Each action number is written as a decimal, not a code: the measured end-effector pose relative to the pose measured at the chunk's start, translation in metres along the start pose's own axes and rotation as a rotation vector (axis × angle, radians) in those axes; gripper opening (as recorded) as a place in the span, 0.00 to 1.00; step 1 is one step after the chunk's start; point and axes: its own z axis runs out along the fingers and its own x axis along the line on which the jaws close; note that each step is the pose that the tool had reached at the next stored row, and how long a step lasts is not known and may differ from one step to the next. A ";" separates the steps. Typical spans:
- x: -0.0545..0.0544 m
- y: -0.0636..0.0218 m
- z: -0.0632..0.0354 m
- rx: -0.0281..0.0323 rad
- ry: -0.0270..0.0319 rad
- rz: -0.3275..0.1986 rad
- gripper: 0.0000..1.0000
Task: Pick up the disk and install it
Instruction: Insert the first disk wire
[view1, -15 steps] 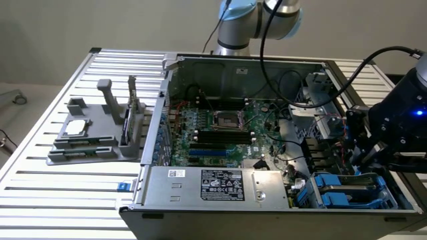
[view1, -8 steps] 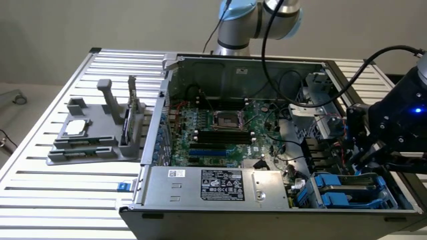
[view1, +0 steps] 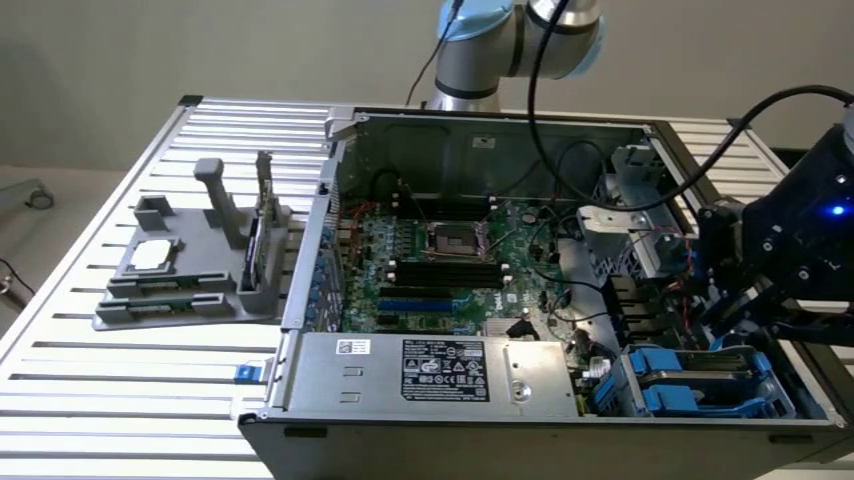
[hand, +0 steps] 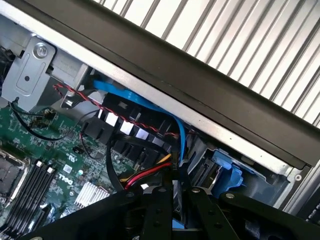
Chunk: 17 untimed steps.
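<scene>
Aluminium slats are seen across the table, on which an open computer case is laid flat with its motherboard exposed. At nine o'clock from the case a grey fixture is set on the table. A small square chip is seated on it and a thin dark card is held upright in it. At twelve o'clock, behind the case, the arm's base is mounted, and a black cable is looped from it across the case toward the gripper. The gripper is positioned over the drive bay at the case's four o'clock corner, and its black body is lit by a blue light. The disk is found directly beneath it in that bay, its grey face bordered by blue carrier plastic, with the power supply lying at its nine o'clock. In the wrist view the fingers are drawn close together and a sliver of blue is caught between them, so the cables appear to be pinched by their connector end, though the contact itself is hidden. Beyond the fingers a blue data cable and a blue plastic part are seen beside the case wall.
</scene>
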 end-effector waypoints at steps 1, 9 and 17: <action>0.000 0.0000 -0.0005 0.0011 0.0004 0.010 0.17; 0.000 -0.0001 -0.0023 0.0121 -0.0067 0.074 0.17; 0.000 -0.0003 -0.0022 0.0325 -0.0435 0.130 0.17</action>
